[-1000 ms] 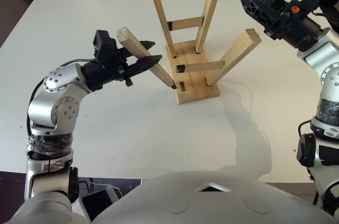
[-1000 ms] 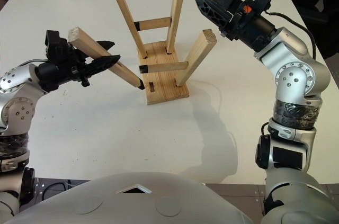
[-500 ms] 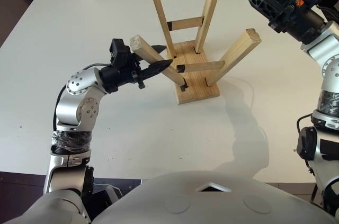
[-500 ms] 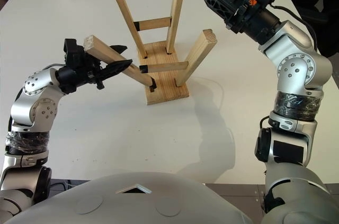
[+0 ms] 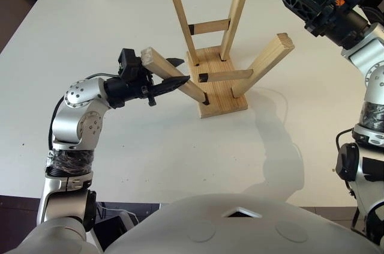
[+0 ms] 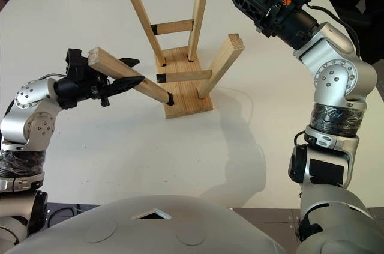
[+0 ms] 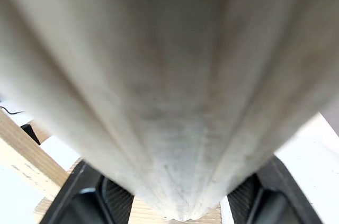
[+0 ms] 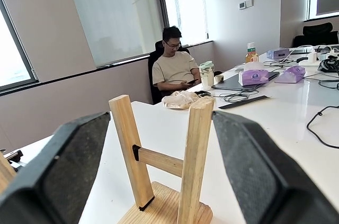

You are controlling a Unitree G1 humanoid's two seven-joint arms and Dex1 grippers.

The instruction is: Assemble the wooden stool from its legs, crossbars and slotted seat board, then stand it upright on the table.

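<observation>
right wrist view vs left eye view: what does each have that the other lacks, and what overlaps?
Right wrist view alone: the room's windows. Left eye view alone: the left gripper shut on the fourth leg, its dark end at the seat board. Both: the open right gripper, the two upright legs, their crossbar, the seat board.

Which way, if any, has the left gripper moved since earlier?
Yes. Left gripper, shut on the leg, moved toward the seat board; the leg's dark end now sits at the board's near corner.
</observation>
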